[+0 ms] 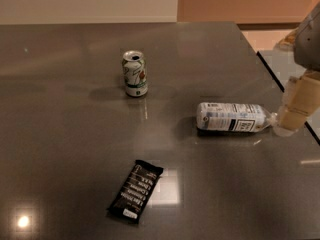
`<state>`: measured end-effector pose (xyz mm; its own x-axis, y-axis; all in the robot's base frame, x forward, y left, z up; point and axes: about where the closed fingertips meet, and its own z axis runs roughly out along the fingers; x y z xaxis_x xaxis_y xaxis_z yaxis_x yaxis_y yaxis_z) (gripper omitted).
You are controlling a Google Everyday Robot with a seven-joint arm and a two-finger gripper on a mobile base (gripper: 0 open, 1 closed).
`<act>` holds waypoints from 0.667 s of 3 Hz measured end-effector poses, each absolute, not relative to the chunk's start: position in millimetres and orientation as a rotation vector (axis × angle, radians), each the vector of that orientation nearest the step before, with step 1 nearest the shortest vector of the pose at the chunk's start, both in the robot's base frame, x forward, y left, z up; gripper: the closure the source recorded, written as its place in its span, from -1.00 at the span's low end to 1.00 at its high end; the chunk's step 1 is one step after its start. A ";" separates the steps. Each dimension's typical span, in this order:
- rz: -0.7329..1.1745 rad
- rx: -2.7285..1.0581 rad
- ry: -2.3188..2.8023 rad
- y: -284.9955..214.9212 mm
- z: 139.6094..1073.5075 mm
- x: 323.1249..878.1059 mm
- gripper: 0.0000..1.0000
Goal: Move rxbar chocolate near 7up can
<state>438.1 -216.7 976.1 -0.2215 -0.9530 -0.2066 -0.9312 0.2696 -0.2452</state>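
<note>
Nearest us, in the lower middle of the frame, the rxbar chocolate (136, 190) lies flat on the dark grey table (60, 134), set at a slant, its small white label at the lower-left end. We see the 7up can (135, 74) standing upright in the upper middle, well apart from the bar. Right of centre, a clear plastic bottle (232, 118) with a white label lies on its side, cap end pointing right. At the right edge the gripper (292, 115) hangs just beside that cap end, well apart from the bar; it is released.
</note>
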 end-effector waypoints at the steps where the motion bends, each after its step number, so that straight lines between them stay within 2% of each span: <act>1: -0.098 -1.725 2.232 -216.7 976.1 438.1 -1.00; 2: -0.072 -1.762 2.195 -210.6 979.5 444.3 -1.00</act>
<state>444.3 -210.6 979.5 -0.1847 -0.9583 -0.2182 -0.9419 0.2359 -0.2390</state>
